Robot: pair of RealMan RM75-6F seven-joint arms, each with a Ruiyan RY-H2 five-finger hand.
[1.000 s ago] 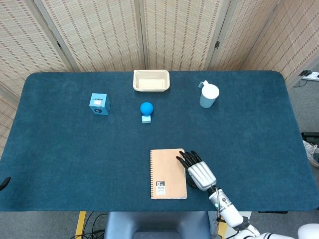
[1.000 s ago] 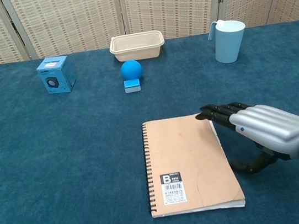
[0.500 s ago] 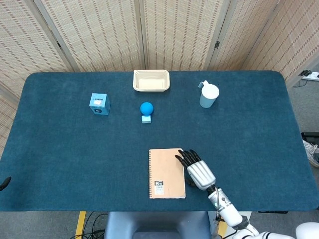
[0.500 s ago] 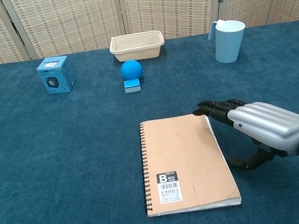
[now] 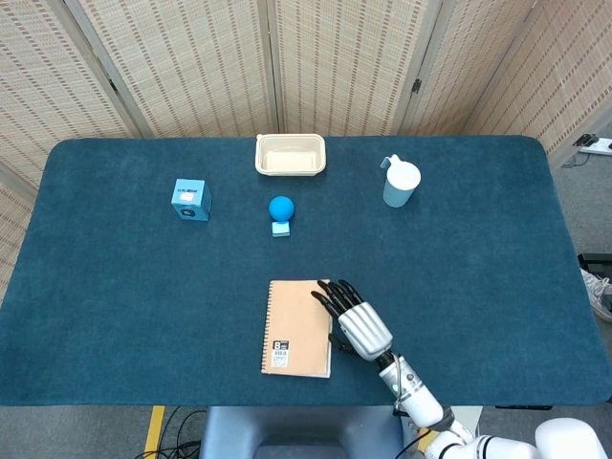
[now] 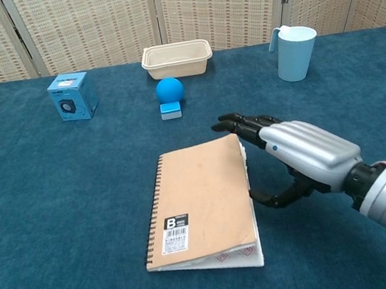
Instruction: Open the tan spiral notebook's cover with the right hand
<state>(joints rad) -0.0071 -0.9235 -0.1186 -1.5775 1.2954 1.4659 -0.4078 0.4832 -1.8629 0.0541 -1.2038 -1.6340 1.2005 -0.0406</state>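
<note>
At bench front-centre: right hand (image 6: 302,154) fingers apart, holding nothing, thumb tucked at the free edge | tan spiral notebook (image 6: 200,204) lies flat, cover raised slightly, spiral on left side | advice: hook cover alone, swing it over spiral, avoid shoving the book.

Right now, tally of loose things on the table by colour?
Blue: 3, the speaker box, ball, small block
Pale blue: 1, the pitcher
Tan or cream: 2, the notebook, tray
Total: 6
</note>
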